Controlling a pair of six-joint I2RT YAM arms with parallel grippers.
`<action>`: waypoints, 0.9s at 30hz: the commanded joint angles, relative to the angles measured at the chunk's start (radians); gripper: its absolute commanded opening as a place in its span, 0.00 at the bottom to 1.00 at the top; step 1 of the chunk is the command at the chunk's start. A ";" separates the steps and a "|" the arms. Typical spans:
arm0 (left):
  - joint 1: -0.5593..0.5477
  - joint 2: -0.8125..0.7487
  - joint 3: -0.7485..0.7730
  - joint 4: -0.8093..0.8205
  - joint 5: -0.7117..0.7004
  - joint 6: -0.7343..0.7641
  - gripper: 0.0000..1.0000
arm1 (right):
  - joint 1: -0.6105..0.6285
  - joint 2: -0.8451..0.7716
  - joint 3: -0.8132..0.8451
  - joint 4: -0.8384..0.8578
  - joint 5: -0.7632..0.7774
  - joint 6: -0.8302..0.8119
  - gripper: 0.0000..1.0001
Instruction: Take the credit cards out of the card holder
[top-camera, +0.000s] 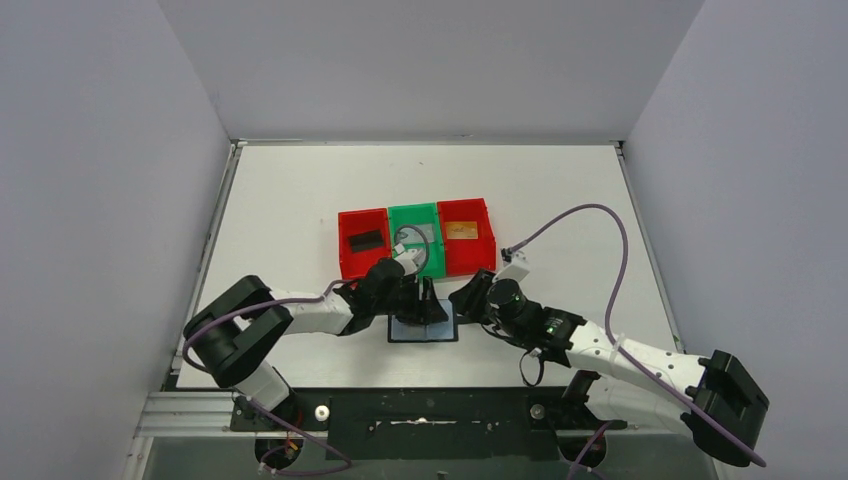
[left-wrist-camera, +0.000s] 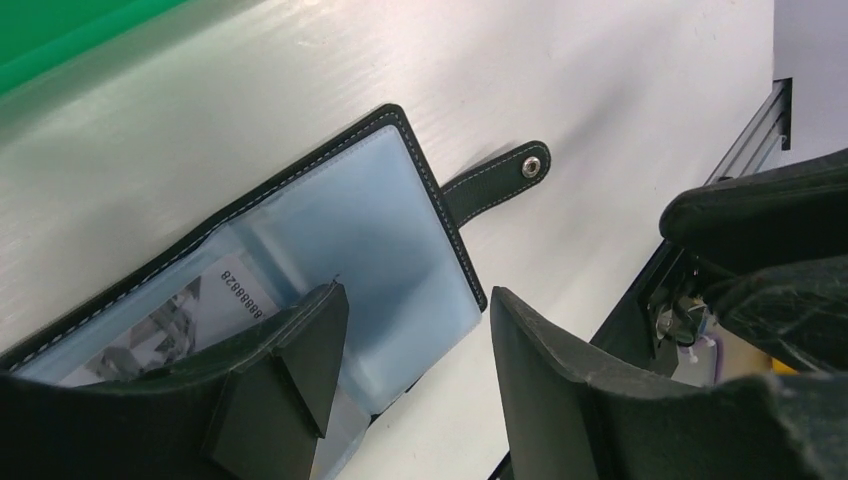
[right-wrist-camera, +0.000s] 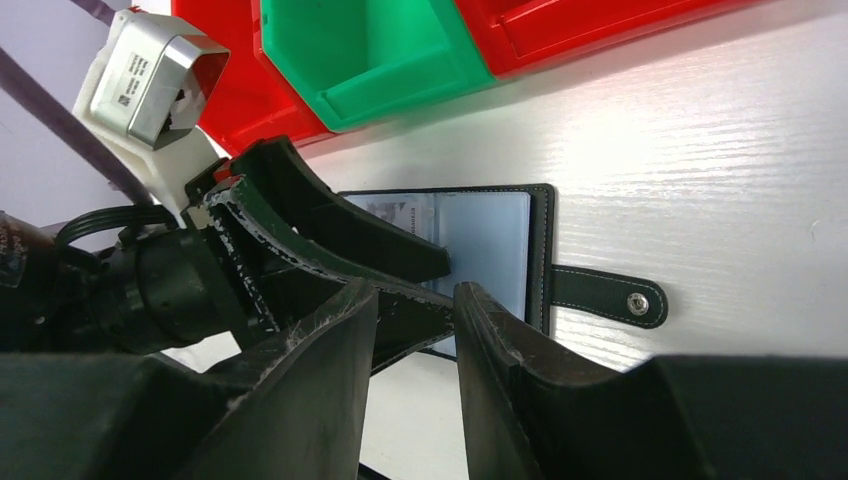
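The card holder lies open on the table near its front edge, blue-grey pockets up, snap tab pointing right. A silver-grey printed card sits in a pocket on its left half. My left gripper is open. One of its fingers rests on the holder's pocket, the other is near its front edge. My right gripper is open and empty, just right of the holder, close to the left gripper's fingers. A black card and an orange-gold card lie in bins.
Three bins stand in a row just behind the holder: a red one, a green one and a second red one. The left wrist camera housing hangs over the green bin's front. White walls enclose the table.
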 joint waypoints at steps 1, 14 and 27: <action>-0.007 0.060 0.044 0.085 0.038 -0.028 0.54 | 0.000 -0.038 -0.008 0.015 0.048 0.015 0.35; -0.046 -0.017 0.092 -0.086 -0.116 -0.013 0.53 | -0.005 -0.022 0.000 -0.033 0.095 0.035 0.34; -0.045 -0.191 0.081 -0.218 -0.210 0.028 0.55 | -0.016 0.033 0.049 0.059 -0.016 -0.031 0.36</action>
